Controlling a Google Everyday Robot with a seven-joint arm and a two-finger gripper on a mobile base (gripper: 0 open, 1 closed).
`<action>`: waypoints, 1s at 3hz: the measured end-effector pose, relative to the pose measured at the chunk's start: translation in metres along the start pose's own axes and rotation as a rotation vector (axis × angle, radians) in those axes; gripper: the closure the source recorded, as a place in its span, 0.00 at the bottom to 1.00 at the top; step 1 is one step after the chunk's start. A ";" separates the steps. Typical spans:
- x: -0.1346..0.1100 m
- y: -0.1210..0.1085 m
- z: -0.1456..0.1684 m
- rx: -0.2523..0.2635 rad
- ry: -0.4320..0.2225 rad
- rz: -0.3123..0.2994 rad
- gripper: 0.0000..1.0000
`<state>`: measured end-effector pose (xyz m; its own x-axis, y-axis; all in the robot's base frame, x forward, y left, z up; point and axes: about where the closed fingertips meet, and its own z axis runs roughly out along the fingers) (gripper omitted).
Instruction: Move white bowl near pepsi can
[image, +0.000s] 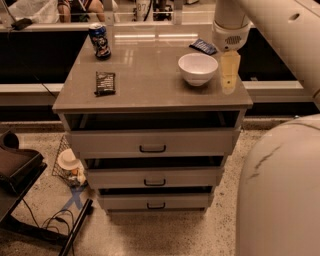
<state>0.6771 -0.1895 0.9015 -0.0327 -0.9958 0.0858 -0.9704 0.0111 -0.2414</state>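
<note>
The white bowl (198, 68) stands upright on the right part of the grey cabinet top (150, 82). The pepsi can (99, 41) stands upright at the far left corner of the same top, well away from the bowl. My gripper (229, 76) hangs from the white arm just to the right of the bowl, low over the right edge of the top, with a small gap between it and the bowl's rim. It holds nothing that I can see.
A flat dark snack packet (105, 82) lies on the left part of the top. A blue packet (203, 47) lies behind the bowl. Three drawers (152, 146) are below. My white arm body (280, 190) fills the lower right. A black cart (20, 172) stands on the floor at left.
</note>
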 end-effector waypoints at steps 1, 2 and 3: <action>-0.017 0.006 0.002 -0.009 -0.069 -0.009 0.00; -0.033 0.013 0.013 -0.038 -0.115 -0.028 0.00; -0.043 0.018 0.030 -0.074 -0.129 -0.038 0.00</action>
<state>0.6680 -0.1497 0.8640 0.0303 -0.9990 -0.0322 -0.9855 -0.0245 -0.1679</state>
